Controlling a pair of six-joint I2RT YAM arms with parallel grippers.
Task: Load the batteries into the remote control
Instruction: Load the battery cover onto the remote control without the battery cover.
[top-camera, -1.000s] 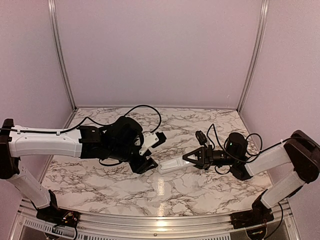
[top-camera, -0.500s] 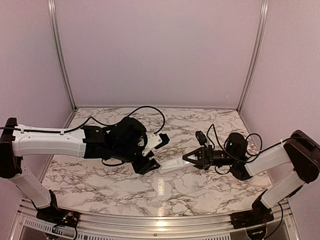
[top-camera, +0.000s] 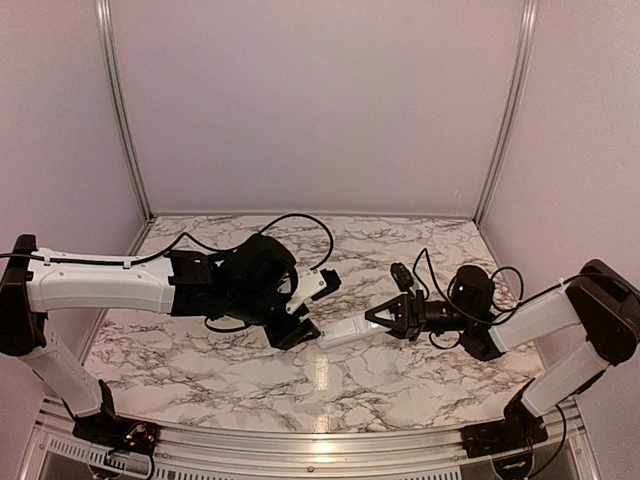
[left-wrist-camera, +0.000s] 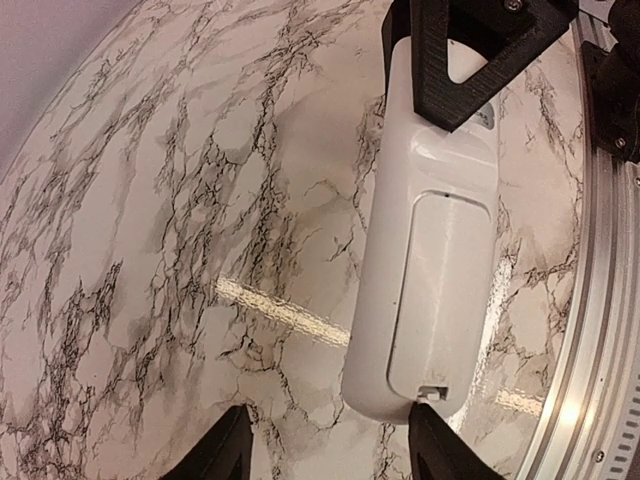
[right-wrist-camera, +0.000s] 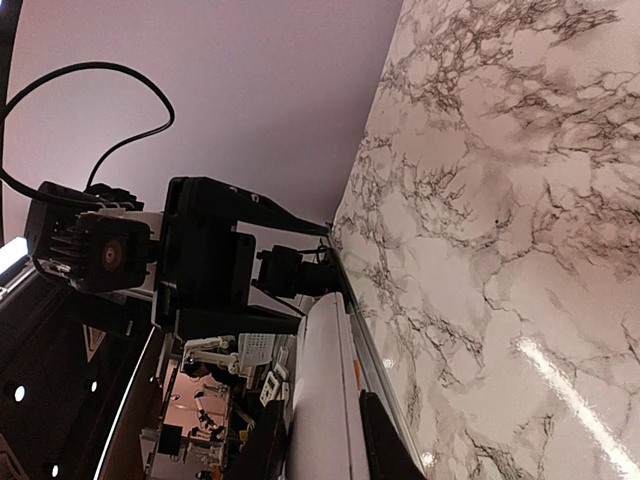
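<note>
Left gripper (top-camera: 311, 307) — nearer the remote control (top-camera: 345, 330)

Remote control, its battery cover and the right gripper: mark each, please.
remote control (top-camera: 345, 331): top external view, middle of white body.
battery cover (left-wrist-camera: 440, 290): left wrist view, panel middle.
right gripper (top-camera: 375, 320): top external view, between fingertips.

remote control (top-camera: 345, 330): slim white bar, roughly level, mid-counter (top-camera: 250, 370), long axis running left-right. One end is pinched in the right claw (top-camera: 380, 319), other end free. Left wrist view shows the back face. The battery cover (left-wrist-camera: 440, 290) is seated flush, with its latch tab at the free end. It casts a shadow on the marble.
</note>
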